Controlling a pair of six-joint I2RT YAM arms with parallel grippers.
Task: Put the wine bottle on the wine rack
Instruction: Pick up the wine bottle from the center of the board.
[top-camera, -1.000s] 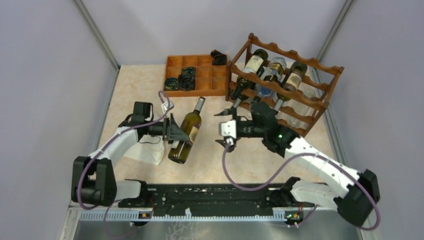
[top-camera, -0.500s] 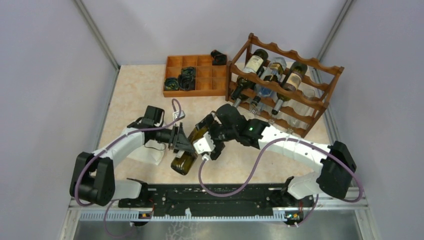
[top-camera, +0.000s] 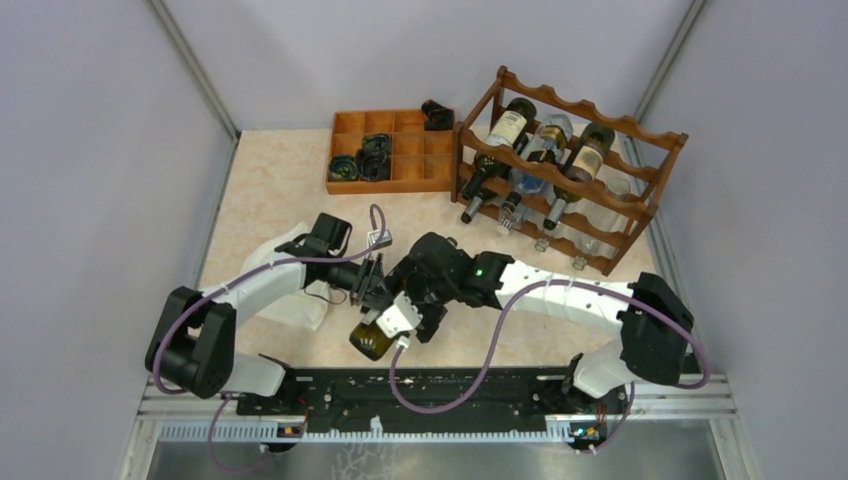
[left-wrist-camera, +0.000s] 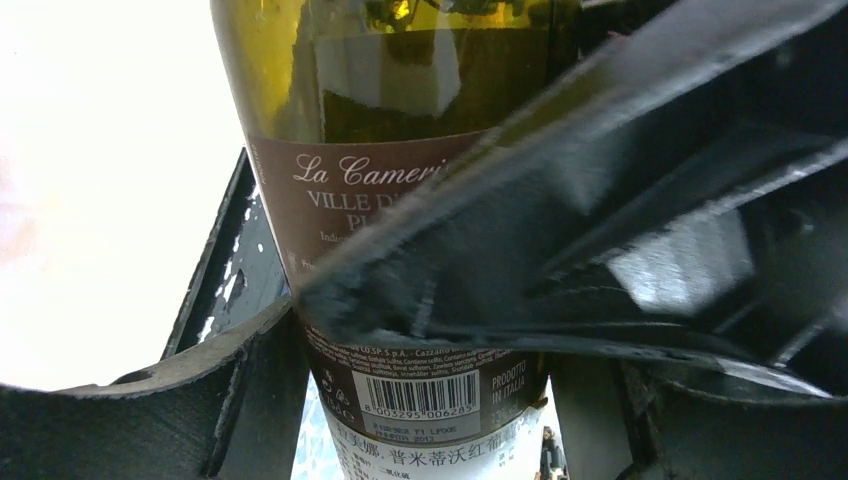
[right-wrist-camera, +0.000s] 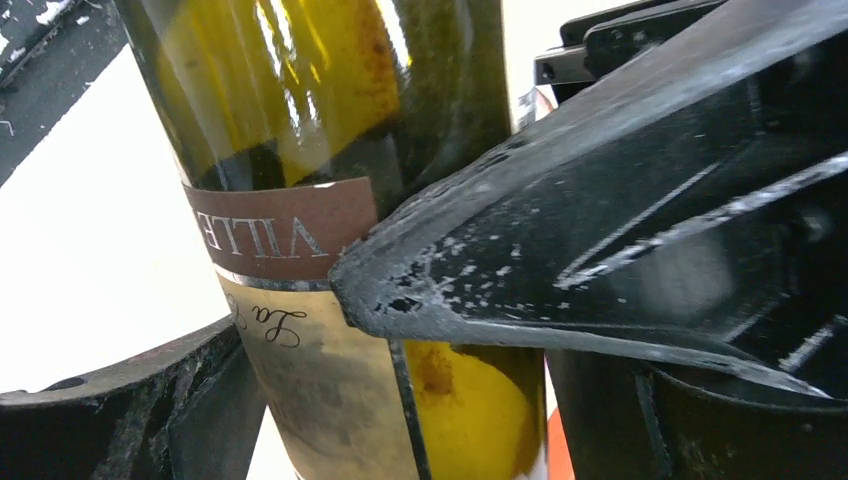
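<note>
Top external view: I see the wine bottle (top-camera: 373, 340) near the front of the table (top-camera: 280, 180), well apart from the wine rack (top-camera: 640, 205) at the far right. My left gripper (top-camera: 372, 287) is clamped across its labelled body. My right gripper (top-camera: 392, 305) straddles the same bottle just beside the left one, jaws wide, and I cannot tell whether they press on the glass.

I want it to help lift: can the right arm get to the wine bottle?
Probably yes. The right gripper has its fingers on either side of the wine bottle, with nothing else in the way. The left gripper grips it too.
</note>
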